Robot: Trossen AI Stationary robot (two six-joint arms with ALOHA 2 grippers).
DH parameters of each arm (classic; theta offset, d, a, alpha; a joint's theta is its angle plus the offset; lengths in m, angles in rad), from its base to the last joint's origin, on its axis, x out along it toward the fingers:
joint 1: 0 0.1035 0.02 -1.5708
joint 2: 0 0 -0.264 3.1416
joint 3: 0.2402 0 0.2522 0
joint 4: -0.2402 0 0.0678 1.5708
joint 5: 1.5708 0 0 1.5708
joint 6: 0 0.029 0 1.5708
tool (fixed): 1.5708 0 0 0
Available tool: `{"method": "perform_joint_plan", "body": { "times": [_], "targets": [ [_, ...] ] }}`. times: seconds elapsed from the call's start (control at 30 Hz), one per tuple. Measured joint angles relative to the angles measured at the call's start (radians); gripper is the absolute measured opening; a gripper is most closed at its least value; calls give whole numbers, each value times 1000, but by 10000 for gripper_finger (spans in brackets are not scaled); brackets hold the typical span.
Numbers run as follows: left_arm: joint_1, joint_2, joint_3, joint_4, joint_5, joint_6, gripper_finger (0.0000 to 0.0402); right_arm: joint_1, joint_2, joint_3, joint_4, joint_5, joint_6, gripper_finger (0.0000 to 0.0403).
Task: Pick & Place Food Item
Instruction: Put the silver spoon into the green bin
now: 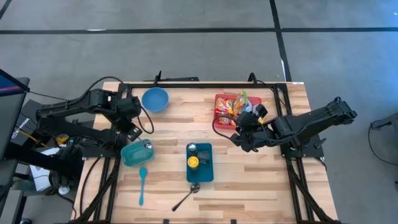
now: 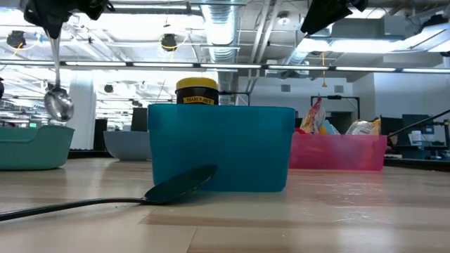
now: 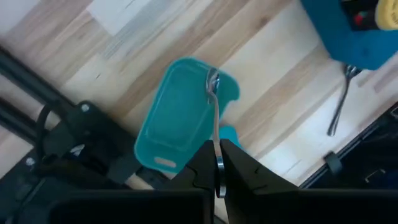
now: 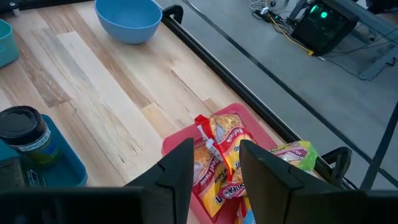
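Note:
My left gripper [image 3: 217, 171] is shut on a metal spoon [image 3: 214, 112], which hangs over a teal container [image 3: 177, 118] at the table's left [image 1: 134, 154]. In the low view that spoon [image 2: 58, 98] dangles above the container's rim. My right gripper [image 4: 217, 174] is part open and empty above the red tray [image 4: 177, 144] at the far right [image 1: 217, 99]. Food packets [image 1: 239, 106] lie in that tray. My left gripper pinches the spoon's handle [image 3: 218, 163] near its free end between the two fingers, coming from above and pointing down. The spoon hangs upright below them, bowl end [image 3: 213, 81] lowest, clear of the teal container. My right gripper has nothing between its fingers, slanting down from the table's right. The packets lie in the tray, below the fingertips.
A blue box [image 1: 200, 167] holding a yellow-lidded jar [image 2: 197, 91] stands at the table's middle. Near the front edge lie a second metal spoon [image 1: 186, 198] and a teal spoon [image 1: 142, 183]. A blue bowl [image 1: 155, 98] sits at the far left.

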Motion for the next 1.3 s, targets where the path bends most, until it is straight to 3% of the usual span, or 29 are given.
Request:
{"method": "perform_joint_plan", "body": {
  "times": [0.67, 1.07, 1.3],
  "targets": [
    [-82, 188, -1, -3, -47, -40, 4, 0, 0, 0, 0, -1, 0, 122],
    [-90, 220, -2, 197, -41, 111, 4, 0, 0, -1, 0, -1, 0, 122],
    [-80, 220, -2, 265, -119, 142, 4, 0, 0, -1, 0, -3, 0, 122]
  ]
}}
